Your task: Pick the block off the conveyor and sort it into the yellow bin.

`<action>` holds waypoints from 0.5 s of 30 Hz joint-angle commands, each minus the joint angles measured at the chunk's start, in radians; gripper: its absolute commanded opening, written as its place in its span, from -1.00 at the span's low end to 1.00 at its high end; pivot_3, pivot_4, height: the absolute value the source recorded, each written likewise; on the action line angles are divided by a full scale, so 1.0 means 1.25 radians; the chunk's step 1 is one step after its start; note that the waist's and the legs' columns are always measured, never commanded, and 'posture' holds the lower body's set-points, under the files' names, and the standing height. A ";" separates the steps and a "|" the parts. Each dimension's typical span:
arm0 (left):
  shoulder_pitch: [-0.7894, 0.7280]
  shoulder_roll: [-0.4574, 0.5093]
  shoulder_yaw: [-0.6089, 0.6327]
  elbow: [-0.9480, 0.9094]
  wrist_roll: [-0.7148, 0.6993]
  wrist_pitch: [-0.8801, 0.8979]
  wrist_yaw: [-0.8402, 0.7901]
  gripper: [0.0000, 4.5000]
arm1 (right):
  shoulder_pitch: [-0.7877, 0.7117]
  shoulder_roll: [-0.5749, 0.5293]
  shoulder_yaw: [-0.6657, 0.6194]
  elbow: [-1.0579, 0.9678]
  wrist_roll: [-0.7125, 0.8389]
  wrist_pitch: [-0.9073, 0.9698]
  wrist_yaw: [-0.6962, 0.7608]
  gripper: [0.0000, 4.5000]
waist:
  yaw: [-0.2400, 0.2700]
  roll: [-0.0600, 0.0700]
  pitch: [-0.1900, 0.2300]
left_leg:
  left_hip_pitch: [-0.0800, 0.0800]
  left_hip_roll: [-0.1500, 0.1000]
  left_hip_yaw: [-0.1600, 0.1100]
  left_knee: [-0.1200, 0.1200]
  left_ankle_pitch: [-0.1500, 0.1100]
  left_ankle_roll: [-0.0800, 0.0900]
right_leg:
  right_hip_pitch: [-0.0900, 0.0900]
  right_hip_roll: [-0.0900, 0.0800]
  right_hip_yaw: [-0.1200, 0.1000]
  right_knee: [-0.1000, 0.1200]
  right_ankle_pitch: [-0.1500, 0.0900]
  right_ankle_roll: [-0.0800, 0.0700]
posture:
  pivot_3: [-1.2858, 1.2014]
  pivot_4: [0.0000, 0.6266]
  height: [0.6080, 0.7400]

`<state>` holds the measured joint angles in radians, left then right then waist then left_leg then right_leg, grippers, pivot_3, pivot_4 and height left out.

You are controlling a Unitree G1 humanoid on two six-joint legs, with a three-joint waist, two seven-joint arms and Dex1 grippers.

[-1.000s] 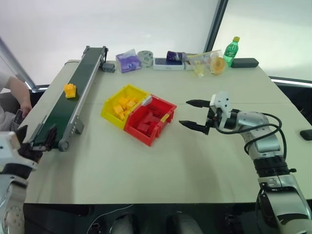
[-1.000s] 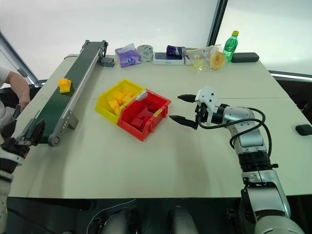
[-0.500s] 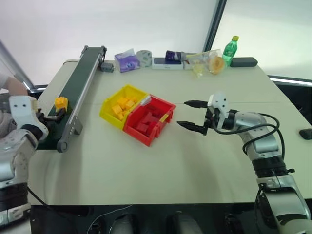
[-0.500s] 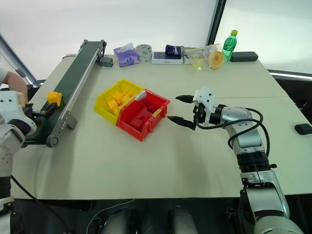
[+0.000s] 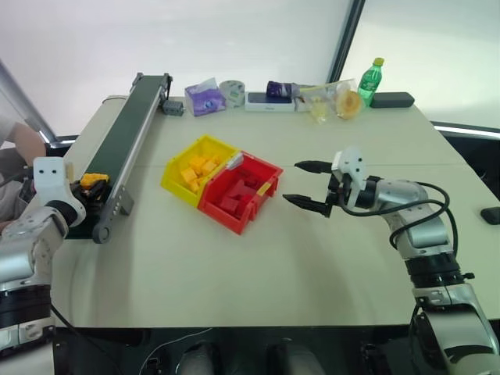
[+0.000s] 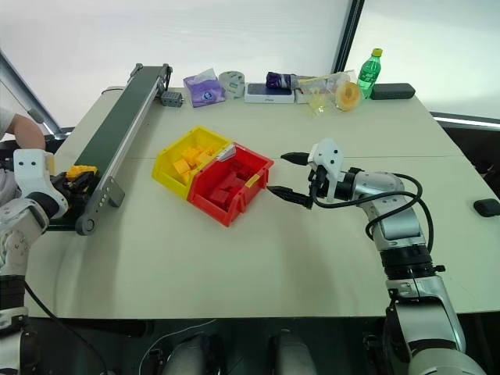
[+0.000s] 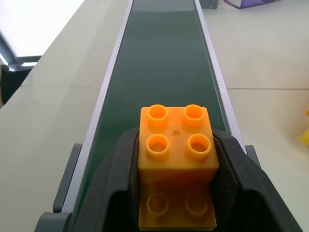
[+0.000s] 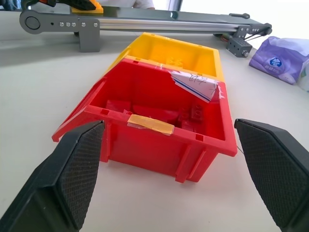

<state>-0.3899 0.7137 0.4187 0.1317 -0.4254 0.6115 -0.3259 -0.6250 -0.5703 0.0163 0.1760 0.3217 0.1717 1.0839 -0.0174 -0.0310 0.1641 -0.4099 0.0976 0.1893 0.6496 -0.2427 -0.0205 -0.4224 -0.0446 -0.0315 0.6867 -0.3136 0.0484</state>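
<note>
Two joined bins sit mid-bench in your head views: the yellow bin (image 5: 197, 168) holds several yellow blocks, and the red bin (image 5: 239, 192) beside it holds red blocks. At the near end of the conveyor (image 5: 125, 141), your left end effector (image 5: 92, 186) is clamped on the block (image 5: 94, 179). Your right end effector (image 5: 306, 185) hangs just beside the red bin, fingers spread wide.

Your left wrist view shows the block (image 7: 176, 164) studs-up, squeezed between both black fingers (image 7: 241, 169) over the green belt.

Your right wrist view looks between the wide-apart fingers (image 8: 72, 169) into the red bin (image 8: 159, 140), red pieces inside, a paper slip on its rim, yellow bin (image 8: 169, 50) behind.
</note>
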 commanded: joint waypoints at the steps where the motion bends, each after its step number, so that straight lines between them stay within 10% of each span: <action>1: -0.029 -0.016 0.014 -0.087 -0.025 -0.044 -0.026 -0.40 | -0.010 -0.005 -0.020 -0.016 0.011 -0.009 -0.002 1.00 | 0.001 0.000 0.000 | 0.000 0.000 0.000 0.000 0.000 0.000 | 0.000 0.000 0.000 0.000 0.000 0.000 | 0.03 -0.52 1.00; 7: -0.149 -0.136 -0.085 -0.113 -0.042 -0.007 -0.008 -0.40 | -0.013 -0.002 -0.019 -0.014 0.010 -0.012 -0.005 1.00 | 0.007 0.000 0.000 | 0.000 -0.001 -0.001 0.002 0.000 0.000 | 0.002 0.000 0.000 0.000 0.000 0.000 | 0.03 -0.52 1.00; 15: -0.353 -0.289 -0.257 0.205 0.120 -0.164 0.000 -0.40 | -0.012 -0.001 -0.018 -0.049 0.013 0.010 -0.025 1.00 | -0.002 0.000 0.000 | 0.000 -0.003 -0.001 0.002 0.000 0.000 | 0.001 0.002 0.000 0.000 0.000 0.000 | 0.03 -0.52 1.00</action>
<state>-0.7999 0.3446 0.1083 0.3428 -0.3167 0.4706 -0.3222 -0.6265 -0.5662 0.0170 0.1601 0.3217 0.1830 1.0608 -0.0195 -0.0311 0.1640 -0.4099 0.0941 0.1890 0.6511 -0.2426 -0.0206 -0.4217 -0.0416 -0.0320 0.6869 -0.3135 0.0488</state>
